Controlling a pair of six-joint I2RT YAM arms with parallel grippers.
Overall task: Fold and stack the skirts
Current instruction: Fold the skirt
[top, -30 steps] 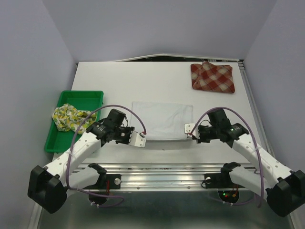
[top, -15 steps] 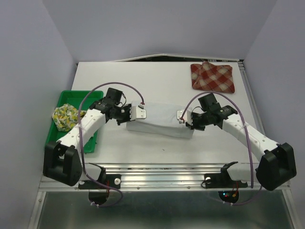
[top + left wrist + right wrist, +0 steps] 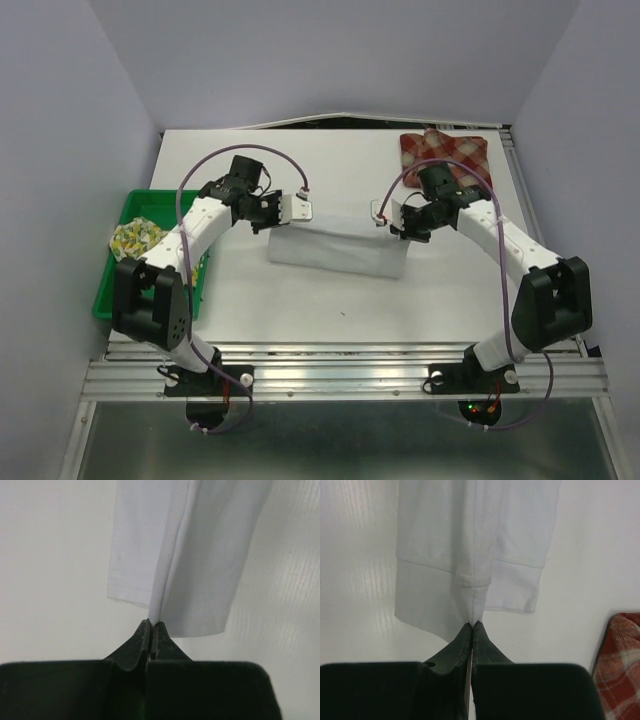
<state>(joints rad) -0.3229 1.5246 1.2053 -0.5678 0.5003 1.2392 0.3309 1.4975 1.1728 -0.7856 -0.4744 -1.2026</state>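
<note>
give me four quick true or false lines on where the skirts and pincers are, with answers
1. The left pincer and right pincer are each shut on the white skirt. True.
2. The fruit-print skirt lies in the green tray. True.
3. The plaid skirt lies in the green tray. False: it lies at the far right, outside the tray.
4. The white skirt rests on the plaid skirt. False: they are apart.

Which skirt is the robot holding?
The plain white skirt: the left end effector and right end effector pinch its ends. The plaid skirt lies apart; the fruit-print skirt sits in the green tray.
</note>
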